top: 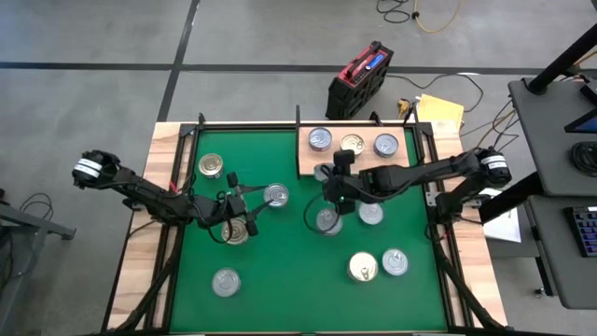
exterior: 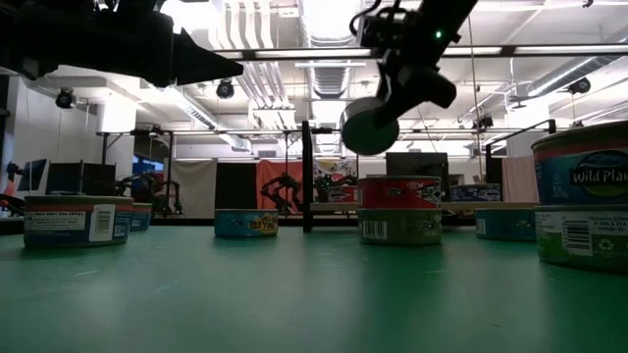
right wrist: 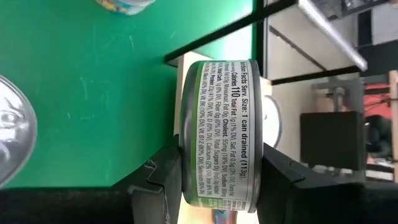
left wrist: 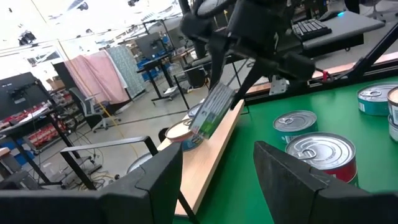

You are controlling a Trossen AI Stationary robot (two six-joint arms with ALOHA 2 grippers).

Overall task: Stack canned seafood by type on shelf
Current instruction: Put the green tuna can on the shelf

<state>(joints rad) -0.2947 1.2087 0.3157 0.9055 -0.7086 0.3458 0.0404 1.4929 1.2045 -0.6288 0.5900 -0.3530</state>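
Hovering over the left half of the worktop point(top: 280, 280), the left tool point(top: 250, 207) stood spread and empty, a gap showing between its two fingers point(left wrist: 283, 171) in its own wrist view. Loose cans lay about it: one gold-lidded near the worktop's far left edge point(top: 211, 165), one just beside the tool's tips point(top: 275, 195), one beneath the arm point(top: 235, 231), and one near the front edge point(top: 226, 281).

Toward the middle, the right tool point(top: 328, 174) was pinching a can point(right wrist: 221, 134) by its flat ends, lid and base pressed against the pads, so the can hung on edge in the air just off the shelf's front left corner. The low view showed it clear of the mat. The shelf point(top: 410, 161) lay at the worktop's far right corner with three cans standing on it in a row point(top: 353, 143). More cans sat on the mat below the right arm and near the front right point(top: 378, 266).

The cans looked stiff and fairly weighty for their bulk, probably full, with slick metal lids and glossy labels. A grip across the flat ends seemed firm, yet the can would likely need turning upright before setting down. For stacking, squeezing across the curved side near mid-height would probably serve better, though slip is a risk.
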